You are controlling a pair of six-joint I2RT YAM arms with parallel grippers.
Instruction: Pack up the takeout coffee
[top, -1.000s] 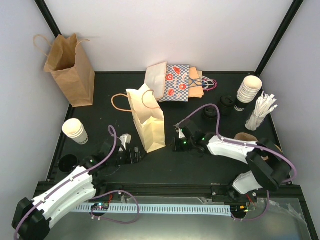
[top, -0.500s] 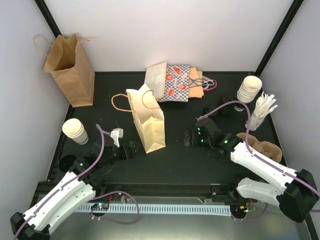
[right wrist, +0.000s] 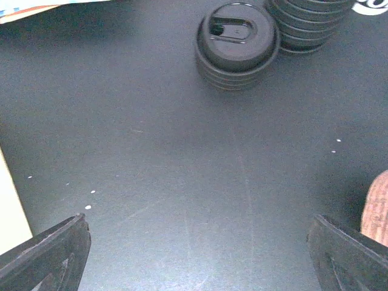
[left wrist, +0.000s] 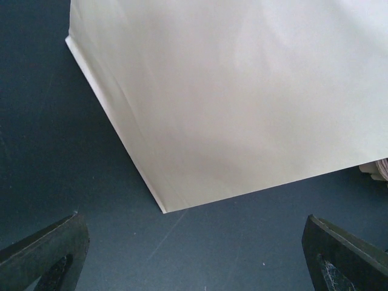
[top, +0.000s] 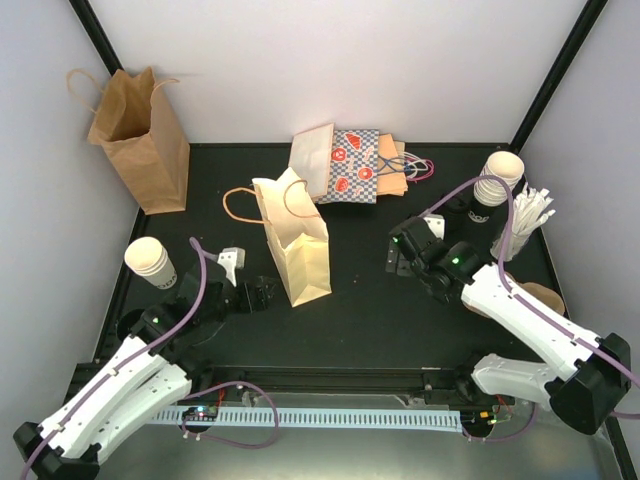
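Observation:
The takeout coffee cups stand in two white stacks, one at the left (top: 150, 262) and one at the back right (top: 497, 178). A cream handled paper bag (top: 296, 245) stands upright mid-table. My left gripper (top: 262, 294) is open just left of that bag's base. In the left wrist view the bag (left wrist: 242, 91) fills the frame ahead of the left gripper (left wrist: 194, 264), with bare table between its fingers. My right gripper (top: 397, 254) is open and empty, to the right of the bag. In the right wrist view the right gripper (right wrist: 197, 260) points at stacks of black lids (right wrist: 237, 36).
A brown paper bag (top: 140, 135) stands at the back left. Patterned bags (top: 350, 165) lie flat at the back centre. A bundle of white sticks (top: 525, 222) stands at the right edge. A brown cardboard carrier (top: 548, 297) lies behind the right arm.
My right gripper has opened and moved from beside the cream bag toward the back right, nearer the lids. My left gripper has risen beside the bag.

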